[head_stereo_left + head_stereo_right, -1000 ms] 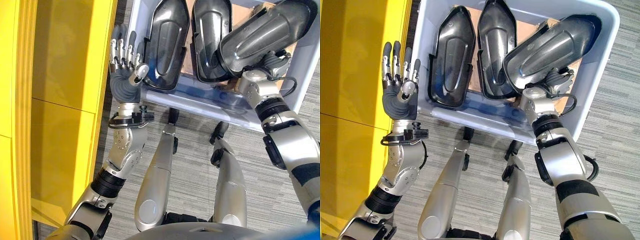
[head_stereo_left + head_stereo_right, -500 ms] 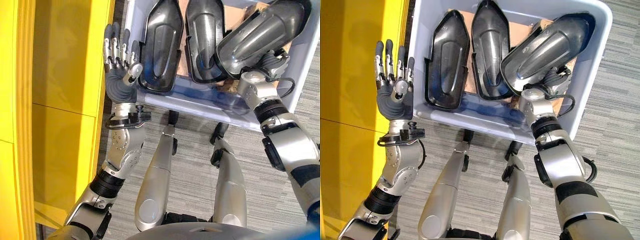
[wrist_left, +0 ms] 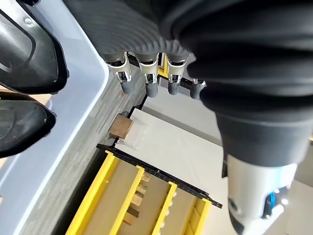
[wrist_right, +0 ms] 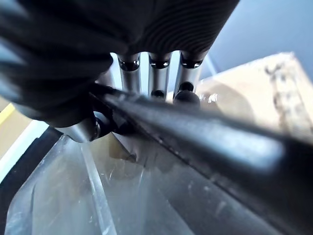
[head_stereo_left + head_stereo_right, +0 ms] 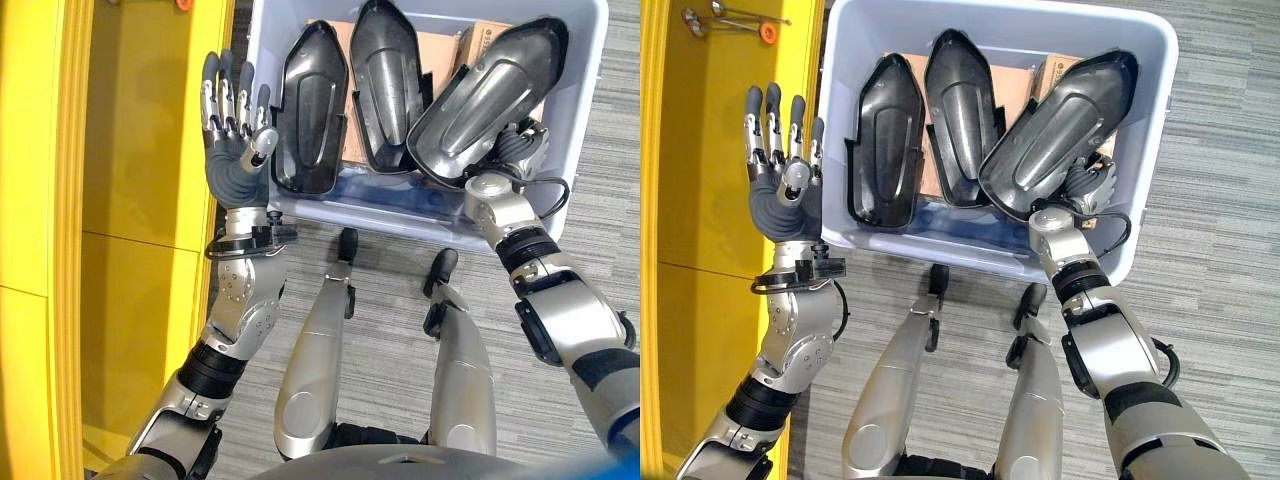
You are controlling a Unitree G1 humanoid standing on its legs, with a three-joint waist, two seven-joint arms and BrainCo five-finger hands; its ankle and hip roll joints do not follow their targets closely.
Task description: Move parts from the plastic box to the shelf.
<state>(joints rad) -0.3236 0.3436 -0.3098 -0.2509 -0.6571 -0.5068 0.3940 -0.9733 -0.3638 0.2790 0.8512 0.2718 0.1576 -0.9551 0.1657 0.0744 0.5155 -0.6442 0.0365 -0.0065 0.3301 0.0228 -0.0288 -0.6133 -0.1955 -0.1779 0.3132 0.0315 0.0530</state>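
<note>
A pale blue plastic box (image 5: 940, 240) holds three dark shell-shaped parts on cardboard. The left part (image 5: 885, 140) and the middle part (image 5: 960, 110) lie side by side. The right part (image 5: 1060, 125) is tilted, its lower end over the middle part. My right hand (image 5: 1087, 185) is under this part's near edge and shut on it; in the right wrist view its fingers (image 4: 156, 78) curl against the part's rim (image 4: 205, 132). My left hand (image 5: 783, 190) is raised, open, palm up, between the box's left wall and the yellow shelf (image 5: 130, 200).
The yellow shelf runs along the whole left side, close to the box. Small tools with an orange knob (image 5: 760, 30) lie on it at the far end. Grey carpet (image 5: 1220, 250) lies to the right of the box and in front of it.
The camera has shifted, so more of the box's far end shows. The right hand still grips the tilted part. The left hand stays raised and open beside the box.
</note>
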